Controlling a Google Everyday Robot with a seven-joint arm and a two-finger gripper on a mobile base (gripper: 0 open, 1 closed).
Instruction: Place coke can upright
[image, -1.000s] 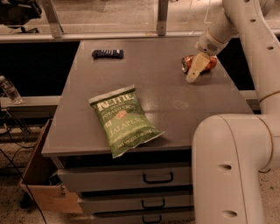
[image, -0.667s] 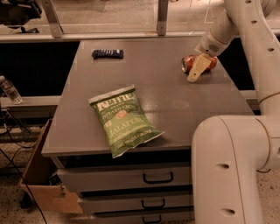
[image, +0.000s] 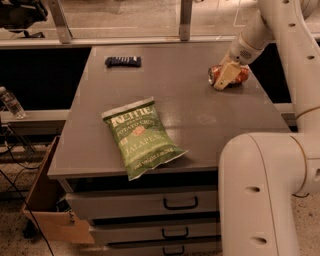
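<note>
The coke can (image: 219, 74) is a small red can lying on its side near the far right edge of the grey table (image: 190, 100), its silver top facing left. My gripper (image: 226, 76) reaches down from the upper right and sits right over the can, with a pale finger (image: 225, 75) across the can's front. The can's middle is hidden behind that finger, and red shows on both sides of it.
A green Kettle jalapeño chip bag (image: 141, 136) lies flat at the front left of the table. A dark blue wrapped bar (image: 123, 61) lies at the far left. My white arm and base (image: 265, 190) fill the right foreground. Drawers (image: 150, 205) sit below the tabletop.
The gripper has shifted slightly at the can; the can still lies on its side in the same spot.
</note>
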